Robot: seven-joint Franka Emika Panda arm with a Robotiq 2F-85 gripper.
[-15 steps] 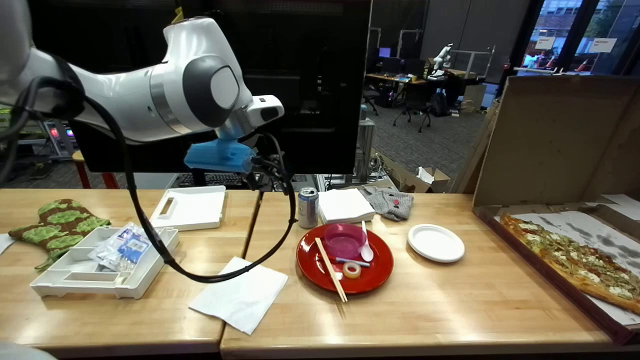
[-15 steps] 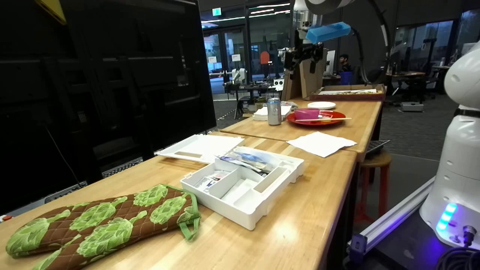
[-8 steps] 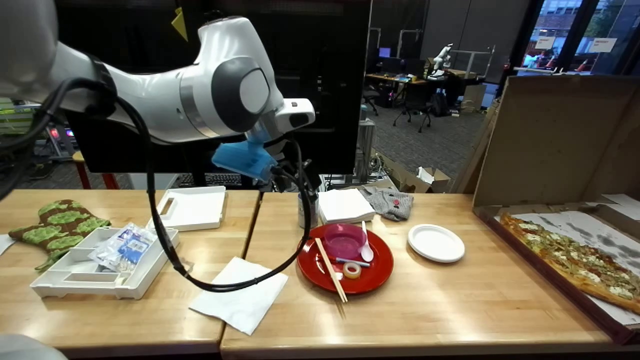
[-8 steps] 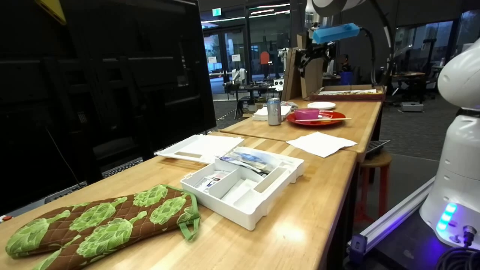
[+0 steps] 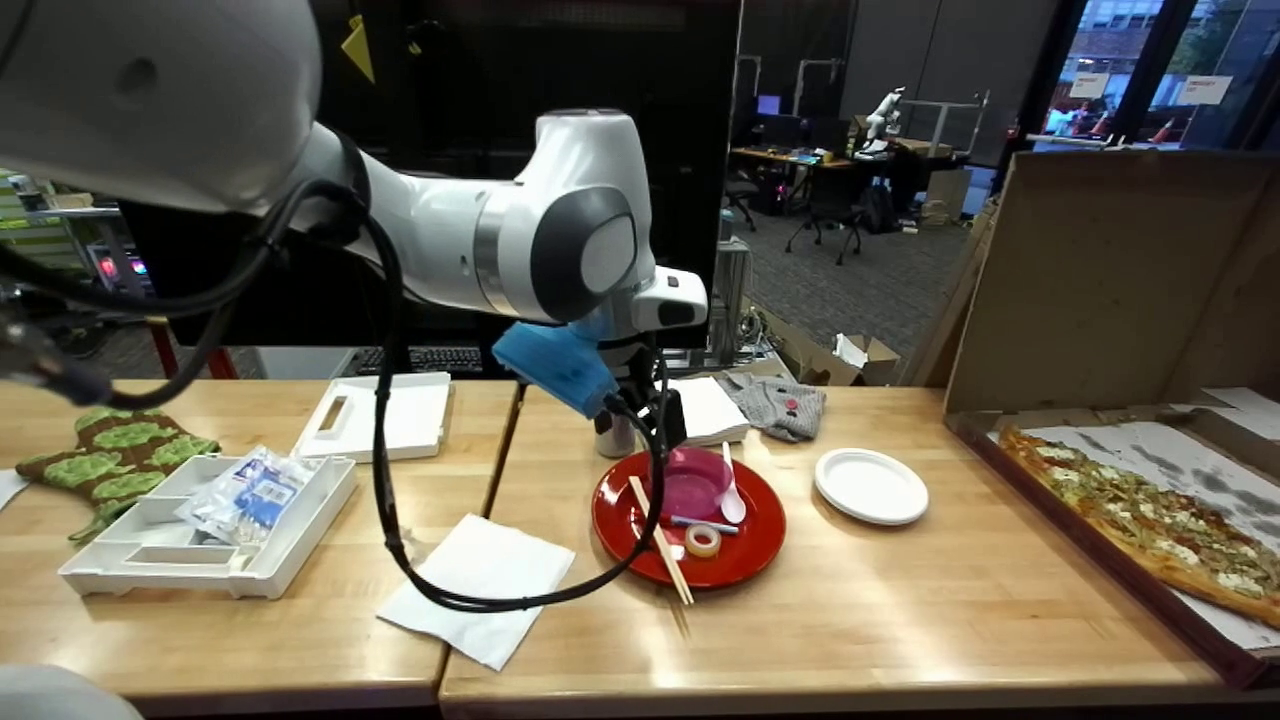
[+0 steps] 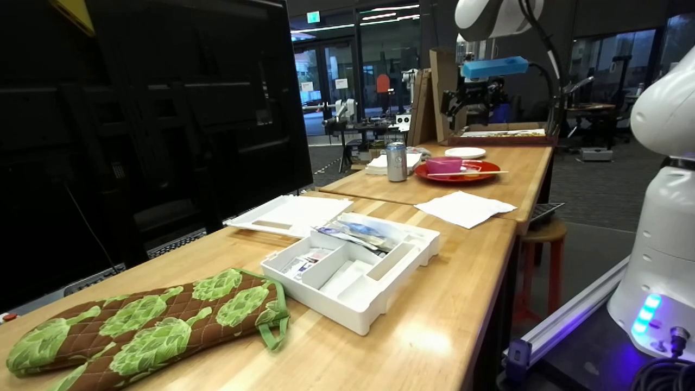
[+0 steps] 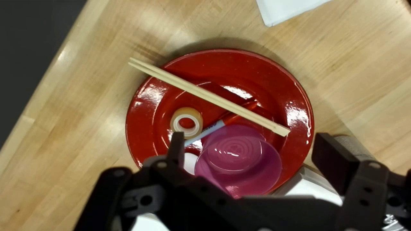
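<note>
My gripper [image 7: 249,139] hangs above the red plate [image 7: 269,72], jaws wide apart with nothing between them. In the wrist view the translucent purple bowl [image 7: 237,154] appears in the gap between the fingers, below them. Across the plate lies a pair of wooden chopsticks [image 7: 208,96], one end over the rim. A tape roll [image 7: 196,117] and a marker [image 7: 210,129] rest beside the bowl. The white spoon [image 5: 733,503] leans by the bowl, mostly hidden in the wrist view. Behind the gripper, the silver can [image 6: 397,163] is partly covered in an exterior view.
A stack of white napkins [image 5: 706,410] and a grey knitted item [image 5: 785,405] lie behind the plate. To one side are a paper plate [image 5: 872,487] and a pizza box [image 5: 1100,270]. Opposite are a loose napkin [image 5: 490,580], a white organizer [image 5: 200,575] and an oven mitt [image 6: 163,320].
The arm has swung from the organizer side toward the red plate and come lower, its cable trailing along. The jaws look unchanged, and the table objects have stayed put.
</note>
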